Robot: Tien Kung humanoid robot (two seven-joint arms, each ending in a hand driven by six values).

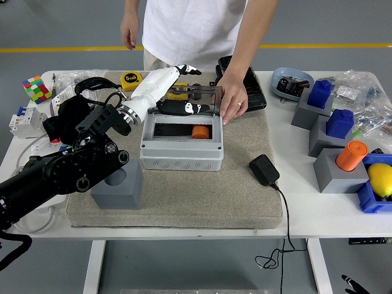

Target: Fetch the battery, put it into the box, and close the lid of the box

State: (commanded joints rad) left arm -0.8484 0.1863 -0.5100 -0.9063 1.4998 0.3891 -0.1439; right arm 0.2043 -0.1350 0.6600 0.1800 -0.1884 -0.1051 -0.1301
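Observation:
A grey box (181, 150) stands in the middle of the beige mat (245, 196). Its clear lid (199, 98) is raised at the back. An orange battery (199, 131) lies inside the box, at the right of the opening. My left hand (185, 90), white with black fingertips, hovers at the box's back edge beside the lid, fingers spread and holding nothing. A person's hand (232, 100) rests on the lid's right edge. Only a black tip of my right hand (351, 285) shows at the bottom right, below the table.
A grey block (116, 184) sits left of the box under my left arm. A black adapter (264, 169) with its cable lies to the right. A tape measure (131, 81) and a black case (250, 86) are behind. Grey stands with blue blocks (338, 122) and an orange cylinder (351, 155) crowd the right side.

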